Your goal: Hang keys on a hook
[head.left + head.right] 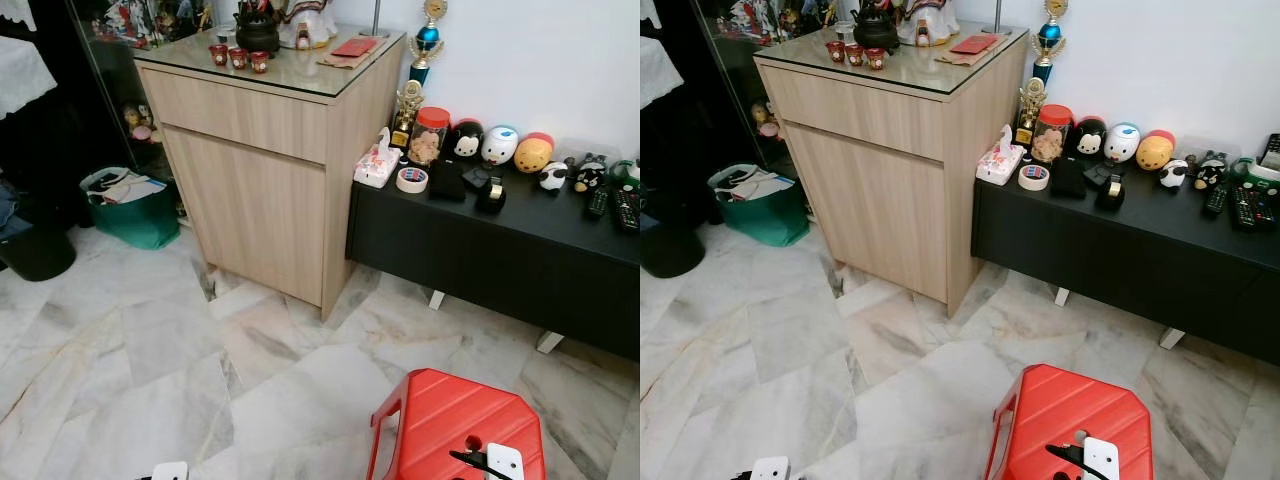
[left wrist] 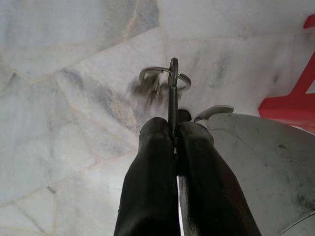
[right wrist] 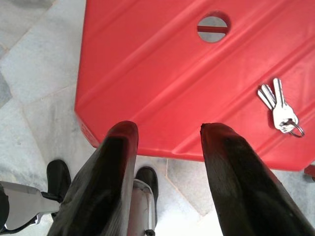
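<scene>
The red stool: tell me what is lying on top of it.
On the red stool, a small bunch of silver keys on a ring lies flat near one edge, beside the right gripper's open fingers. Those fingers cover part of the seat's near edge.

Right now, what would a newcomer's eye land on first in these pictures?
The red stool on the marble floor just ahead, with a bunch of keys lying on its seat under the open right claw. Next, the left claw, shut on a dark carabiner with a key ring dangling above the floor.
</scene>
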You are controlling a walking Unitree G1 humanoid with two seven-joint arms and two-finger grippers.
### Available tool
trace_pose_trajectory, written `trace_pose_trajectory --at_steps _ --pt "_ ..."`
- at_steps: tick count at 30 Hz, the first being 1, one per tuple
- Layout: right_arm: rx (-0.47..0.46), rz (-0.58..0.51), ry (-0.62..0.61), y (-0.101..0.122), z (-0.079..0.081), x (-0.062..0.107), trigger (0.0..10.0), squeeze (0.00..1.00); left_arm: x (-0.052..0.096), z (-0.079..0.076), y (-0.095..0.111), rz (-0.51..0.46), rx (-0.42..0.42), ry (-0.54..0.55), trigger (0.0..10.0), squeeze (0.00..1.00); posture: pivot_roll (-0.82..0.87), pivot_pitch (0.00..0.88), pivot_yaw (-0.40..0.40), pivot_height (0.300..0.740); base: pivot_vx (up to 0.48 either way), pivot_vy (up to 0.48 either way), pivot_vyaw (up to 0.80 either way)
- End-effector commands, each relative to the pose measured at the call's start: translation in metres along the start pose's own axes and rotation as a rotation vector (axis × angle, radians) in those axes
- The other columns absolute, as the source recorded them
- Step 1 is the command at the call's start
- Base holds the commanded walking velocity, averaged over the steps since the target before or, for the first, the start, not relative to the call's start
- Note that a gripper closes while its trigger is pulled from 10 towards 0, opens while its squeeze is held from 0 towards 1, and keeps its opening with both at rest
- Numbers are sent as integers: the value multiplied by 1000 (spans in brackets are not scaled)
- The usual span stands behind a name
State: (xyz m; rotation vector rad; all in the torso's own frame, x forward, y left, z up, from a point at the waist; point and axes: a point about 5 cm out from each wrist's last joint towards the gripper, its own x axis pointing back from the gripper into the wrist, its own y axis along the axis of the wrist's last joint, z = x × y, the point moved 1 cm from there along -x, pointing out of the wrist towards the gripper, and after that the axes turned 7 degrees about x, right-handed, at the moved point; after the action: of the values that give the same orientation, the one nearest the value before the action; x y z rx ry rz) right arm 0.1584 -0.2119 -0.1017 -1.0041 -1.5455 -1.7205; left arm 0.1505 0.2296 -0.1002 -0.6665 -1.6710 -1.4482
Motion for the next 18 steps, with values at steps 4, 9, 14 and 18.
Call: trace_pose_trajectory --at_steps 4,9,14,18 --pt "-10 -8 1 1 0 0 10000 0 1 3 -3 11 -11 5 10000 0 48 0 -29 713 0 0 0" --pt "-15 -7 0 0 0 0 10000 0 1 3 -2 11 -6 4 10000 0 48 0 -34 713 -49 0 0" --pt "-23 -7 -7 0 -1 0 10000 0 0 2 -2 12 -2 1 10000 0 43 0 -35 713 -252 0 0" --pt "-31 -7 -12 0 -3 0 10000 0 0 0 -2 12 2 -4 10000 0 42 0 -38 713 -258 0 0"
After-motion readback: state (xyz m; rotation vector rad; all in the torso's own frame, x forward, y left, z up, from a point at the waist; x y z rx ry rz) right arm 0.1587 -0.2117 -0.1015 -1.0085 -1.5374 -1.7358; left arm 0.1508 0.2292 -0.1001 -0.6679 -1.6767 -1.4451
